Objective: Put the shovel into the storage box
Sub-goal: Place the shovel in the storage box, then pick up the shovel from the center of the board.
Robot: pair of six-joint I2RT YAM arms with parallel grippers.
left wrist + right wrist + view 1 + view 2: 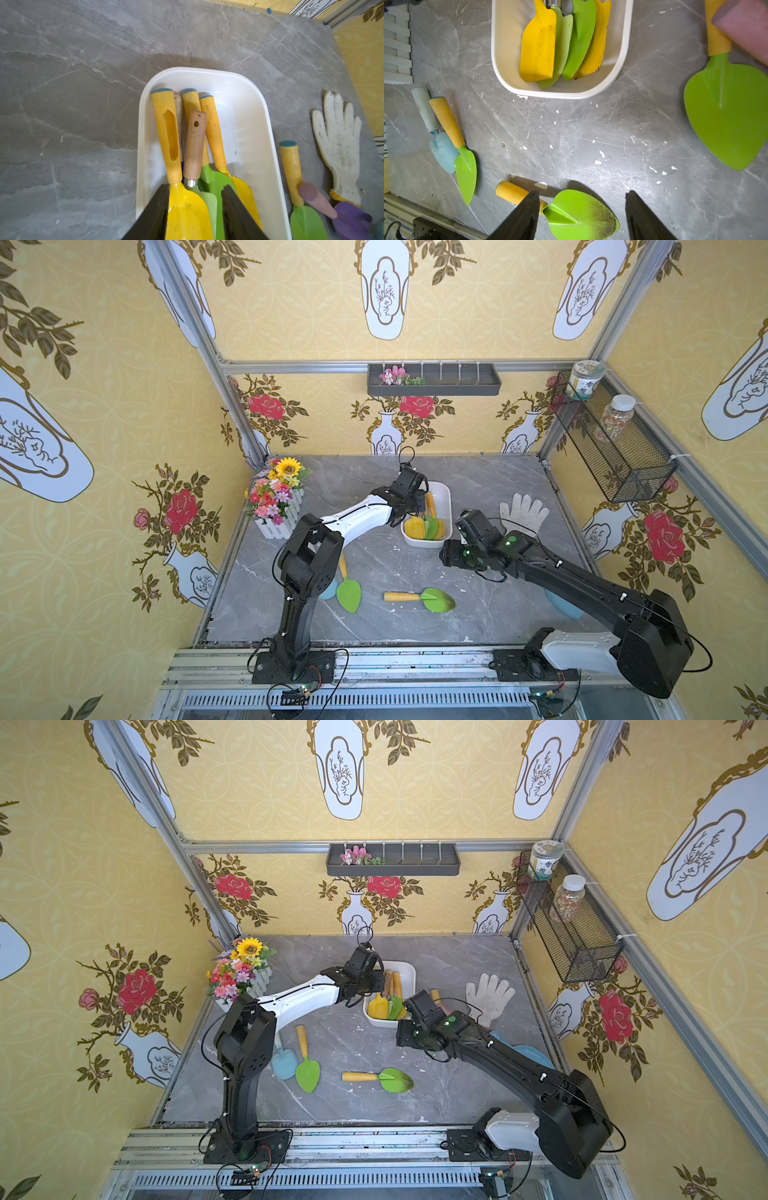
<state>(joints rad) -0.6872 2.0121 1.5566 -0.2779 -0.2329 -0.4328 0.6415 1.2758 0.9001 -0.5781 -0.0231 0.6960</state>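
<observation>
Your left end effector (195,186) is hovering over the white storage box (245,128) with its jaws parted, released and gripping nothing. The yellow shovel (187,212) is lying inside the box beneath them, packed among other shovels. Your right end effector (582,193) is hanging spread wide and empty above a green shovel (581,214), which is lying on the grey surface (591,128) near the box. A white glove (524,508) is lying nearby.

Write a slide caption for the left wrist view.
Left gripper open above the white storage box of shovels, a glove lying nearby.
</observation>
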